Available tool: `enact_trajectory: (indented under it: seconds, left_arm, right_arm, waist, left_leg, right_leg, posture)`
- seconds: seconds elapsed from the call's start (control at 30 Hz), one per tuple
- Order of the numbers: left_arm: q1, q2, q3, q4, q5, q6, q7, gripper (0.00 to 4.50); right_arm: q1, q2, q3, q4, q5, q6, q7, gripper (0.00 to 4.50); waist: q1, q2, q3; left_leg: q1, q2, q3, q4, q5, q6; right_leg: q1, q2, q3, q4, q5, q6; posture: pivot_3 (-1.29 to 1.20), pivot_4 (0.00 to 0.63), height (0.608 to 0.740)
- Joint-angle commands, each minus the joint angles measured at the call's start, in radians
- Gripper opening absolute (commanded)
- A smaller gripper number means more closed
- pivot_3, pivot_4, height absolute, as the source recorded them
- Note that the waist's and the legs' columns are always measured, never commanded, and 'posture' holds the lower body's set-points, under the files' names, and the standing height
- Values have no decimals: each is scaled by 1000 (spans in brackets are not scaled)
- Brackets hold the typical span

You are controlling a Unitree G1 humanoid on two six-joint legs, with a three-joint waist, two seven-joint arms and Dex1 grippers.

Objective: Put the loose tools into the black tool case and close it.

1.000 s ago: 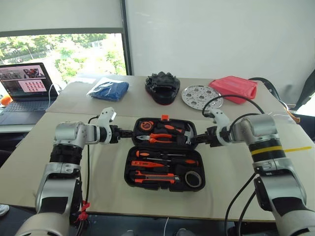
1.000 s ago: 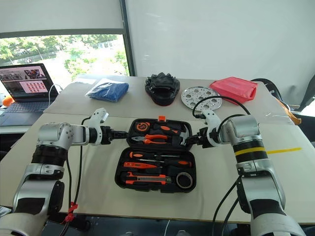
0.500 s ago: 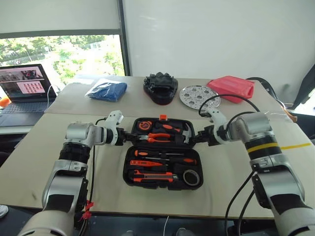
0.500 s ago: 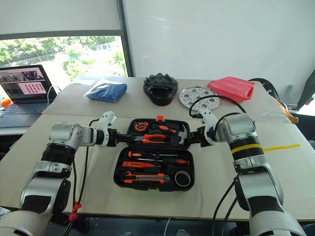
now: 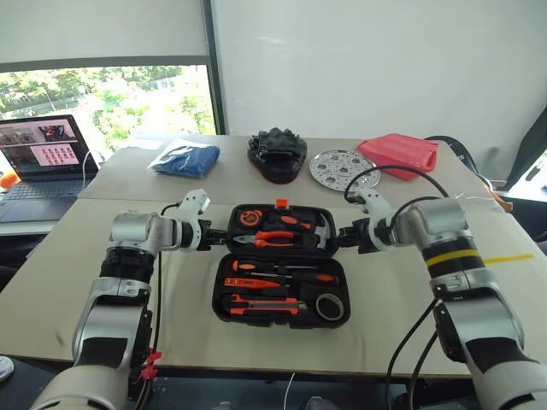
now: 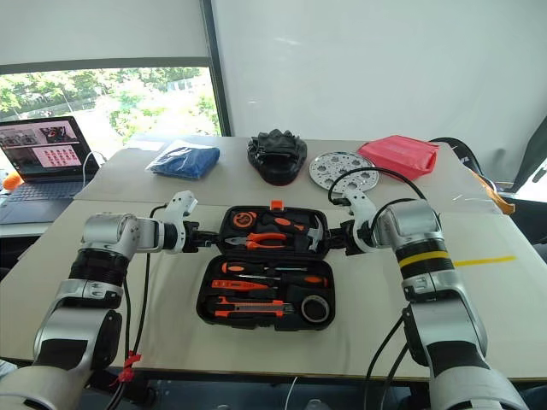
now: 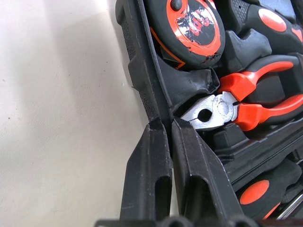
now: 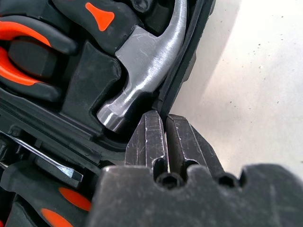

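Black tool case [image 5: 281, 263] open near the tabletop's front edge, tools seated inside, left gripper [image 7: 163, 124] and right gripper [image 8: 162, 115] each pinching a side rim of its far half.

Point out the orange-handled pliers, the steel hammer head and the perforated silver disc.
Orange-handled pliers [image 7: 214, 109], left wrist view, pivot.
Steel hammer head [image 8: 142, 61], right wrist view, neck.
Perforated silver disc [image 5: 338, 166], left eye view, centre.

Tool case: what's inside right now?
The tool case lies open. Far half: tape measure, pliers, hammer. Near half: screwdrivers, knife, tape roll. Recesses beneath them are covered.
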Motion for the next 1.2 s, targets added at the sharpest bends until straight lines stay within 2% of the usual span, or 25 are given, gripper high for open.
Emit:
enact_trajectory:
  seconds: [0.03, 0.23, 0.27, 0.43, 0.57, 0.7, 0.83, 0.97, 1.03, 1.1, 1.2]
  left_arm:
    - [74, -14, 74, -120, -48, -142, -37, 38]
    - [296, -24, 146, -339, -113, -482, -232, 38]
    - [323, -31, 158, -362, -124, -526, -251, 38]
    - [465, -48, 170, -427, -101, -774, -323, 38]
    - [568, -45, 133, -439, -31, -1076, -412, 38]
    - [649, -35, 90, -433, 21, -1295, -482, 38]
    - [703, -23, 54, -422, 51, -1441, -526, 38]
    - [726, 4, 40, -404, 64, -1542, -552, 38]
    - [731, 22, 35, -395, 66, -1575, -566, 748]
    - [732, 37, 27, -382, 71, -1620, -579, 1357]
    - [729, 57, 19, -362, 68, -1682, -604, 2482]
  right_arm:
    - [70, -9, -85, -191, 57, -159, 62, 0]
    - [381, -22, -151, -487, 41, -575, 153, 0]
    - [421, -25, -151, -505, 23, -622, 147, 0]
    - [610, -26, -137, -494, -127, -1112, 127, 0]
    - [670, -16, -143, -437, -186, -1368, 93, 0]
    - [716, -39, -112, -376, -249, -1676, 121, 0]
    - [739, -78, -99, -284, -350, -1913, 80, 0]
    - [743, -120, -84, -228, -344, -2031, 91, 0]
    - [740, -143, -71, -210, -352, -2101, 92, 786]
    - [736, -160, -55, -190, -367, -2162, 89, 1356]
    - [721, -179, -45, -152, -422, -2269, 58, 2404]
  waist:
    - [-1, 0, 0]
    - [-3, 0, 0]
    - [-2, 0, 0]
    - [5, 0, 0]
    - [5, 0, 0]
    - [5, 0, 0]
    - [8, 0, 0]
    - [11, 0, 0]
    - [11, 0, 0]
    - [10, 0, 0]
    - [8, 0, 0]
  left_leg:
    - [0, 0, 0, 0, 0, 0]
    - [-8, 1, 0, -1, 1, -1]
    - [-9, 1, 0, -2, 1, -1]
    - [-11, 1, 1, 0, 1, -1]
    - [-10, 1, 1, 0, 1, -1]
    - [-8, 1, 2, 0, 1, -1]
    - [-7, 1, 2, 0, 1, -1]
    - [-2, 1, 2, 0, 1, -1]
    - [2, 2, 3, 0, 1, -1]
    - [8, 3, 2, -2, 0, -1]
    - [8, 3, 3, -2, 0, -1]
  right_leg:
    - [0, 0, 0, 1, 0, 0]
    - [-9, 0, 0, 5, 1, -1]
    - [-10, 0, 0, 5, 1, -1]
    - [-10, 0, 0, 2, 1, -1]
    - [-9, 0, 0, -2, 1, -1]
    - [-8, 0, 1, -3, 1, -1]
    - [-7, 0, 1, -3, 1, -1]
    - [-2, 0, 1, -4, 1, -1]
    - [2, 0, 1, -5, 1, -1]
    - [10, 1, 1, -10, 1, -1]
    - [10, 2, 1, -10, 1, -1]
  posture:
    - [0, 150, 740]
    - [0, 150, 740]
    - [0, 150, 740]
    - [0, 150, 740]
    - [0, 150, 740]
    - [0, 150, 740]
    - [0, 150, 740]
    - [0, 150, 740]
    - [0, 150, 740]
    - [0, 150, 740]
    - [0, 150, 740]
